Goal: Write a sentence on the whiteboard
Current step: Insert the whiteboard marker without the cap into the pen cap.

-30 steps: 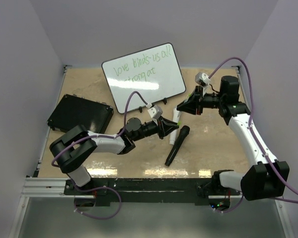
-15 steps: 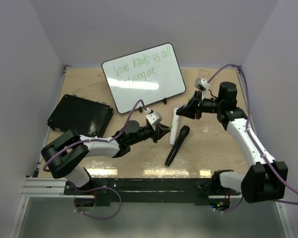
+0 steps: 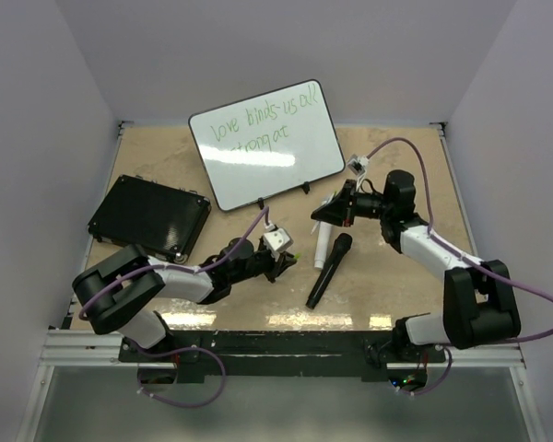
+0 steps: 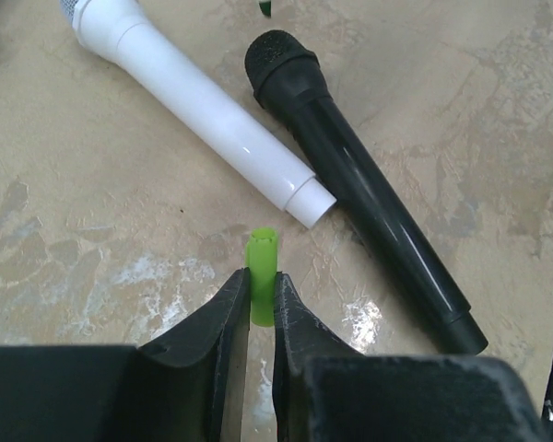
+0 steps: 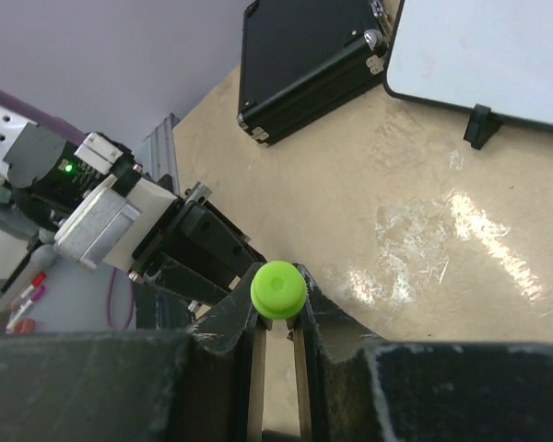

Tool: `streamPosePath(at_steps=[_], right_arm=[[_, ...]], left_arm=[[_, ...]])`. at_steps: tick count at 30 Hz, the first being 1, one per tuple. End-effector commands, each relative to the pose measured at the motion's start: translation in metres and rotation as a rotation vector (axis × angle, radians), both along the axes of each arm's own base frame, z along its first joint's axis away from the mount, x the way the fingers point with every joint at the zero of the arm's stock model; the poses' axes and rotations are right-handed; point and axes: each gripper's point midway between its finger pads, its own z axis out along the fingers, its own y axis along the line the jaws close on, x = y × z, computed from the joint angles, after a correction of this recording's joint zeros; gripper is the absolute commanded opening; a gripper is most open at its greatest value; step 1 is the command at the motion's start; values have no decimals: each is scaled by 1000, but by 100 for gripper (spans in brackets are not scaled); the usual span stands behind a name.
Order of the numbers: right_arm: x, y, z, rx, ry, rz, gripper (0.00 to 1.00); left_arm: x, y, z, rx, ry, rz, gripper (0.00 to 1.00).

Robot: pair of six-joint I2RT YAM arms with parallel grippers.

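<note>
I see the whiteboard [image 3: 267, 147] at the far middle of the worktop [image 3: 161, 158]. It's propped up on little black feet & turned a bit. The sentence [image 3: 263, 122] is in thin green, 2 lines, in the top part of the board. The top line looks like "love binds us all". The 2nd line I can't read well, sth like "stronger".

The L arm [image 3: 180, 276] lies low near the front & reaches to the right. The L jaws are pinching a small green stub [image 4: 261, 265] that pokes out past the tips. I can't tell if it's a whole pen or just a part. Just past the stub lie 2 mics, a white mic [image 4: 194, 101] & a black mic [image 4: 350, 175]. They're side by side & v. close; can't tell if they touch.

The R arm [image 3: 424, 244] bends in from the right, w/ its tip over the white mic's far end. The R jaws are pressed tight on a green knob [image 5: 277, 288] w/ a round top. In the R wrist view the L arm's head is just behind that knob.

A black case [image 3: 149, 215] sits on the left side, well apart from the mics.
</note>
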Motion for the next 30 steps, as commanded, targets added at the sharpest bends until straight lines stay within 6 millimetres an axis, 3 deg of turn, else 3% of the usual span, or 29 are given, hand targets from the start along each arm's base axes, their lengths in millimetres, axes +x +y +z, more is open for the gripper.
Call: streamPosePath(at_steps=[1, 11, 21, 30], right_arm=[[18, 6, 2, 72, 42, -138, 0], [18, 15, -37, 98, 271, -226, 0], [30, 19, -69, -32, 299, -309, 0], [28, 25, -76, -59, 313, -296, 0]], left_arm=[[9, 2, 4, -24, -41, 46, 0], [9, 5, -5, -83, 23, 101, 0], [10, 0, -2, -117, 59, 110, 0], [15, -4, 0, -121, 72, 126, 0]])
